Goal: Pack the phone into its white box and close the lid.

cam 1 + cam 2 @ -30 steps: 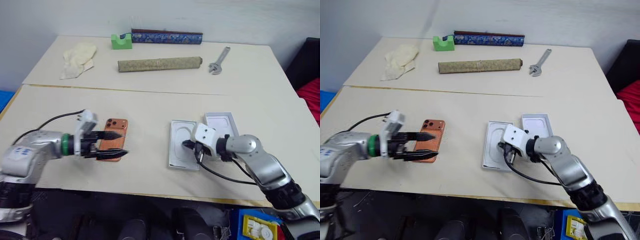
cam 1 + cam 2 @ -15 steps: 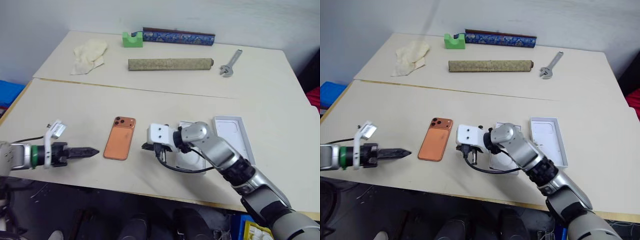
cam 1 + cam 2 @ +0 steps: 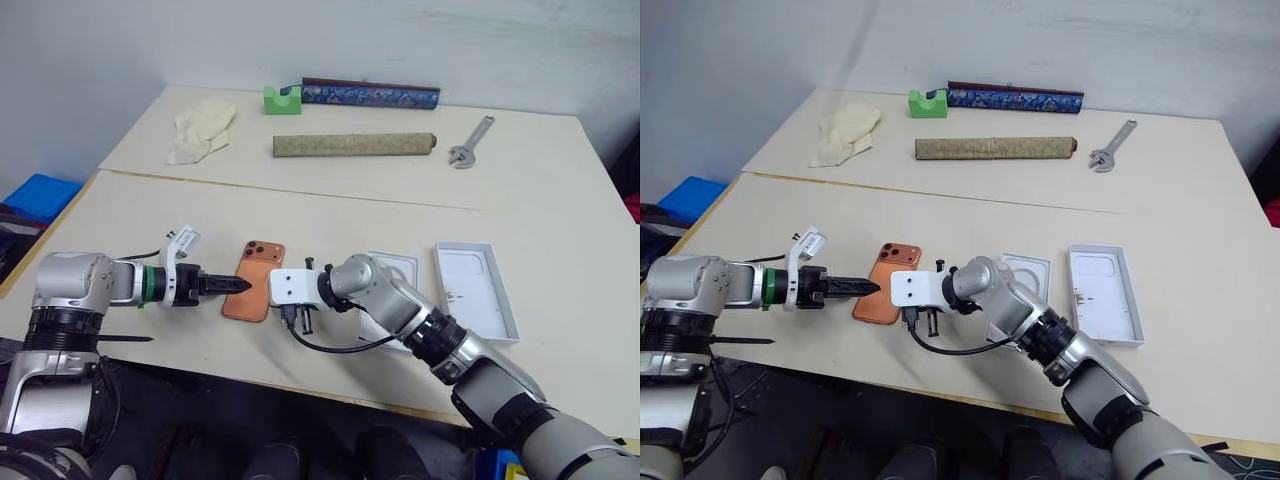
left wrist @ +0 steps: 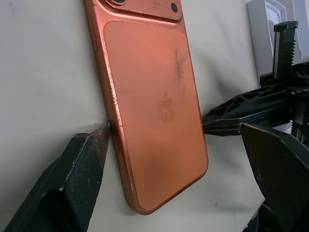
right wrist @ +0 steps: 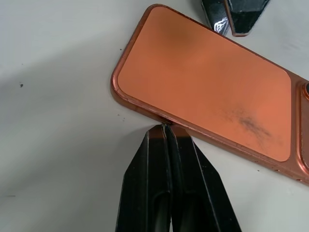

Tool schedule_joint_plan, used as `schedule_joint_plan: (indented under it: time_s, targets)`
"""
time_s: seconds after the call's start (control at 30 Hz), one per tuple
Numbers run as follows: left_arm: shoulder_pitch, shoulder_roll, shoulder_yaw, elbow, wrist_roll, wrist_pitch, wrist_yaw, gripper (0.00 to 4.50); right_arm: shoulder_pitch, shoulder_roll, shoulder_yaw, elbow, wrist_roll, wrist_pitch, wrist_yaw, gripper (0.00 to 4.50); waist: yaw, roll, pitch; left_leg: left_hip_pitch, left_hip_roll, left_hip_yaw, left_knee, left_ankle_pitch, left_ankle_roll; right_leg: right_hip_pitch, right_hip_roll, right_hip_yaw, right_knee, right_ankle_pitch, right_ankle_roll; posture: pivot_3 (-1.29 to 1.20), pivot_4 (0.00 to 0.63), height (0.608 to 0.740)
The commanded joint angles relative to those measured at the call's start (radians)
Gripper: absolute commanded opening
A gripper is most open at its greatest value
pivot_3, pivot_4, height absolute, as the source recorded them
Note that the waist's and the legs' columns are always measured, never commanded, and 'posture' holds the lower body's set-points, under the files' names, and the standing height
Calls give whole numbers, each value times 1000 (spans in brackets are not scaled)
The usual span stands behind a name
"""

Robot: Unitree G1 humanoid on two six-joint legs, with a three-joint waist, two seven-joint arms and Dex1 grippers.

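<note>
While the phone (image 3: 254,279) lies flat on the counter (image 3: 150,215), well left of the white box (image 3: 475,290), the closed right tool (image 5: 167,131) should brace its long edge so the wide-open, empty left tool (image 4: 178,154) can pinch both sides squarely.

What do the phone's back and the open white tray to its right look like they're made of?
The phone: its back looks like matte metal or frosted glass in orange-copper, with a glossier rim; it shows a dark scuff and a soft sheen, so which of the two is unclear. The white tray: probably stiff coated cardboard, going by its thin upright walls, flat matte white surface and an embossed outline inside.
</note>
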Motion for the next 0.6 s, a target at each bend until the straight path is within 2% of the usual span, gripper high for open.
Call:
schedule_joint_plan:
  time_s: [0.03,0.23,0.37,0.43,0.5,0.6]
  targets:
    - [42,-96,-51,52,-42,90,-19,4500,2,6,-41,-5,-6,22,-20,52,0,0,0,0,-2,-3,0,0,0,0,0,3,1,0,0,0,150,740]
    - [16,-96,26,84,-60,117,-17,4500,36,-7,-71,-42,0,44,-13,52,-5,-5,-2,-2,-10,-24,-4,0,1,-5,1,5,6,0,0,0,150,740]
    - [10,-55,59,82,-79,137,-34,3623,71,-38,-116,-121,27,53,-6,0,-6,-7,0,-3,-13,-34,-6,0,1,-6,1,5,6,0,0,0,150,740]
    - [11,-34,67,77,-91,144,-49,3030,96,-49,-149,-178,61,60,7,0,-8,-12,-1,-6,-19,-47,-5,0,1,-12,0,5,7,0,0,0,150,740]
    - [11,-21,72,75,-104,150,-61,2296,118,-65,-179,-237,91,92,21,0,-24,-17,2,-17,-25,-52,1,0,1,-23,-2,5,17,0,0,0,150,740]
    - [16,-24,93,61,-125,163,-67,1369,160,-98,-251,-357,154,140,27,0,-35,-21,5,-17,-29,-59,0,0,1,-25,-3,5,17,0,0,0,150,740]
